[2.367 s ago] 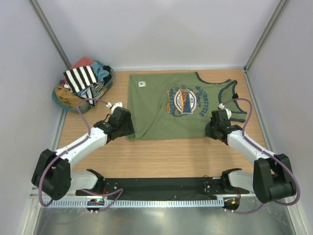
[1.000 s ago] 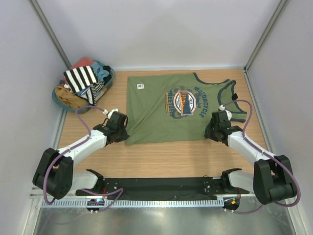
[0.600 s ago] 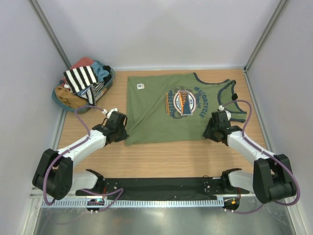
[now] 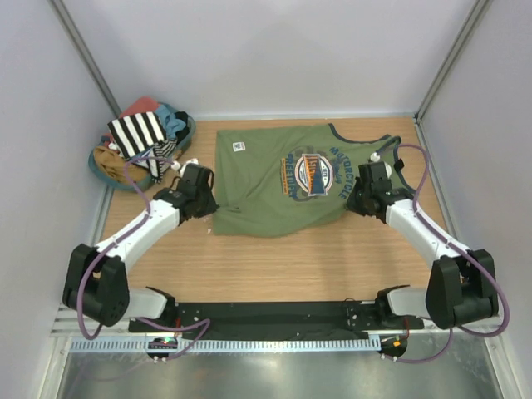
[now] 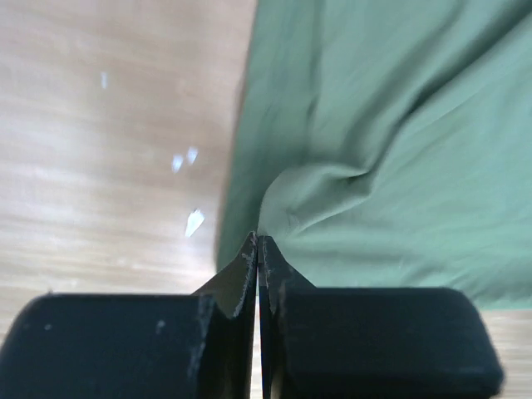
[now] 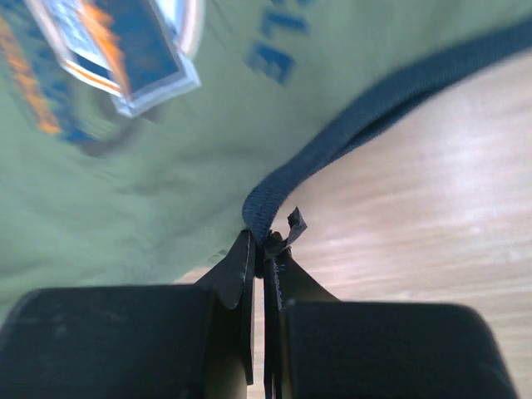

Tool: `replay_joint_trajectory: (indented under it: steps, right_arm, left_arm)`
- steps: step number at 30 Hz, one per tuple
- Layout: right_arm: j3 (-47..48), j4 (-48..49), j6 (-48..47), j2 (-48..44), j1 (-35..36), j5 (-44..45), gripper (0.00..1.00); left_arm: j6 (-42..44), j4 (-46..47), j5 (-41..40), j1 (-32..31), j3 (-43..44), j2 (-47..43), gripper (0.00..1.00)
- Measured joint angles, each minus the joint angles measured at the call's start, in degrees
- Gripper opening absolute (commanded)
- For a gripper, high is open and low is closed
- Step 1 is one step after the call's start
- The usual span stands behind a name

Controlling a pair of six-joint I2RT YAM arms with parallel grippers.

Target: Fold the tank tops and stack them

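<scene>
The olive green tank top (image 4: 266,179) lies spread on the table, print up, neck to the right. Its near edge is raised and sags between my two grippers. My left gripper (image 4: 213,206) is shut on the top's near left hem corner; in the left wrist view the green cloth (image 5: 382,150) bunches into the closed tips of that gripper (image 5: 258,243). My right gripper (image 4: 352,201) is shut on the dark blue armhole trim (image 6: 349,137), pinched at the tips of that gripper (image 6: 264,246). The black-and-white striped tank top (image 4: 137,133) lies on the pile in the basket at the far left.
A round basket (image 4: 96,166) at the far left corner holds salmon-red (image 4: 140,106), light blue (image 4: 176,123) and other garments. Grey walls close in the table on three sides. Bare wood (image 4: 283,266) runs between the top and the arm bases.
The right gripper has shut on the armhole trim. Both grippers have moved away from the near edge, lifting the green top's near side off the table.
</scene>
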Motion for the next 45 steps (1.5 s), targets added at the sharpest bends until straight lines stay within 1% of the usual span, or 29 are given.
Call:
replay_joint_trajectory:
  steps: [2,5,8,11,13,16,19,22,28,32,33,34,35,37,39,40,41,43,45]
  right_arm:
    - [3.6,-0.2,0.1,-1.5,0.0,-0.1,0.01]
    - [3.2,-0.8,1.1,-7.6,0.1,0.0,0.01]
    - [-2.8,-2.3,3.5,-16.0,0.1,0.0,0.01]
    - [-9.1,-5.0,6.0,-19.3,0.1,-0.3,0.01]
    - [-12.1,-7.3,7.3,-19.2,0.1,-0.5,0.01]
    - [-13.7,-10.0,8.0,-19.7,0.1,-0.6,0.02]
    - [-13.7,-10.3,8.1,-20.1,0.1,-0.5,0.04]
    - [-13.7,-10.1,8.1,-19.5,0.1,-0.6,0.04]
    - [-13.2,-9.3,7.5,-15.1,0.1,-0.5,0.03]
    - [-10.3,-9.2,6.7,-12.6,0.1,0.1,0.03]
    - [-9.1,-9.2,6.4,-12.0,0.1,0.3,0.03]
    - [-7.9,-9.0,6.0,-11.3,0.1,0.5,0.03]
    - [-6.6,-8.9,5.7,-10.5,0.1,0.7,0.03]
    - [-4.5,-8.2,5.1,-9.1,0.1,0.9,0.03]
    - [-3.7,-7.4,4.9,-8.3,0.1,0.9,0.03]
    - [-3.6,-7.1,4.7,-8.1,0.1,0.9,0.03]
    - [-3.7,-7.1,4.6,-8.0,0.1,0.8,0.03]
    - [-4.0,-6.9,4.5,-8.1,0.1,0.7,0.03]
    - [-4.9,-6.4,4.5,-8.4,0.1,0.5,0.03]
  left_arm:
    - [-0.1,0.3,0.0,0.8,2.9,-1.7,0.0]
    - [-0.9,0.8,-0.1,1.1,1.4,-7.0,0.0]
    - [-2.7,1.3,0.1,1.1,-4.9,-11.0,0.0]
    - [-4.6,0.7,1.7,1.1,-12.0,-10.9,0.0]
    - [-5.9,-0.1,3.4,1.0,-15.6,-10.9,0.0]
    - [-7.0,-0.4,5.4,1.0,-18.0,-12.2,0.0]
    - [-7.5,0.2,6.6,1.0,-18.4,-13.8,0.0]
    - [-7.5,1.1,7.2,1.0,-18.4,-13.5,0.0]
    - [-7.4,1.7,8.3,0.7,-18.4,-12.6,0.0]
    - [-7.3,1.8,9.1,0.6,-18.1,-12.6,0.0]
    - [-7.3,1.8,9.8,0.6,-17.8,-12.6,0.02]
    - [-7.3,1.9,10.5,0.5,-17.4,-12.5,0.12]
    - [-7.0,2.0,11.1,0.4,-17.1,-12.5,0.19]
    - [-6.9,2.3,11.6,-0.6,-16.8,-12.6,0.41]
    - [-7.1,2.4,11.7,-2.1,-16.8,-12.7,0.47]
    - [-7.4,2.3,11.5,-3.0,-16.8,-13.0,0.54]
    - [-7.5,2.4,11.5,-3.8,-16.9,-13.5,0.56]
    - [-8.2,2.4,11.4,-5.7,-17.6,-15.3,0.61]
    - [-9.1,2.4,11.3,-7.4,-18.3,-16.4,0.62]
